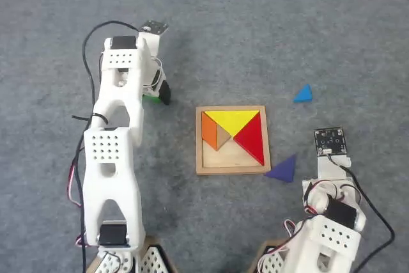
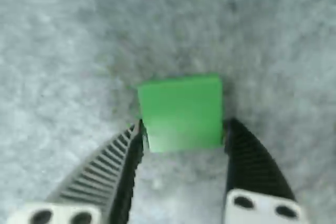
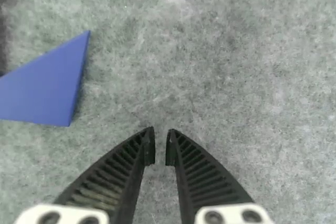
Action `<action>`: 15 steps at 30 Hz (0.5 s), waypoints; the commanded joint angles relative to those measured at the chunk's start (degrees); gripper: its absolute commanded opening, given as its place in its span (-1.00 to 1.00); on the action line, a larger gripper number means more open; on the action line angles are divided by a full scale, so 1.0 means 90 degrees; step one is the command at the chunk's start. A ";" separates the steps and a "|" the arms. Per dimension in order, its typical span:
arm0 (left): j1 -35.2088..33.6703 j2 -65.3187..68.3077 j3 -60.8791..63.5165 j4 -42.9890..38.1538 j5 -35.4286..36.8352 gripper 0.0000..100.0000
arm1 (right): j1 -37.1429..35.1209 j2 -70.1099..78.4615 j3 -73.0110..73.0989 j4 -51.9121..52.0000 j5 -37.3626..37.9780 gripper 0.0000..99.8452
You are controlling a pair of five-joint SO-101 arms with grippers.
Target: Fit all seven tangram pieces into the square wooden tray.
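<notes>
The left pincer [image 2: 181, 135] grips a flat green square piece [image 2: 181, 111] lying on the grey carpet [image 2: 79, 51], one ribbed black finger [image 2: 126, 166] against each side of it near its closer corners. In the high view this pincer [image 1: 157, 91] sits well out from the square wooden tray [image 1: 231, 109], which lies between the two arms.

The right pincer [image 3: 160, 148] is drawn in to a thin slit with nothing in it, hovering over bare carpet. Near it and off to one side lies a dark blue triangle [image 3: 44, 85], which in the high view [image 1: 283, 169] touches a corner of the tray. A small light blue triangle [image 1: 303, 94] lies farther out.

The tray holds a yellow triangle [image 1: 233, 121], a red triangle [image 1: 251, 140], an orange piece [image 1: 209, 131] and a small brown triangle [image 1: 222, 137].
</notes>
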 commanded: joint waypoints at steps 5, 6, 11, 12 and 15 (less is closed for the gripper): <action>0.0059 -0.0010 -0.0015 0.0264 -0.0068 -0.66 | -0.0015 -0.0103 -0.0039 -0.0015 0.0068 -0.90; 0.0117 -0.0010 -0.0005 0.0322 -0.0068 -0.69 | -0.0015 -0.0103 -0.0039 -0.0015 0.0068 -0.90; 0.0352 -0.0029 0.0024 0.0899 -0.0068 -0.78 | -0.0015 -0.0103 -0.0039 -0.0015 0.0068 -0.90; 0.0381 -0.0059 0.0024 0.0996 -0.0068 -0.78 | -0.0015 -0.0103 -0.0039 -0.0015 0.0068 -0.90; 0.0371 -0.0156 0.0190 0.1026 -0.0049 -0.79 | -0.0015 -0.0103 -0.0039 -0.0015 0.0068 -0.90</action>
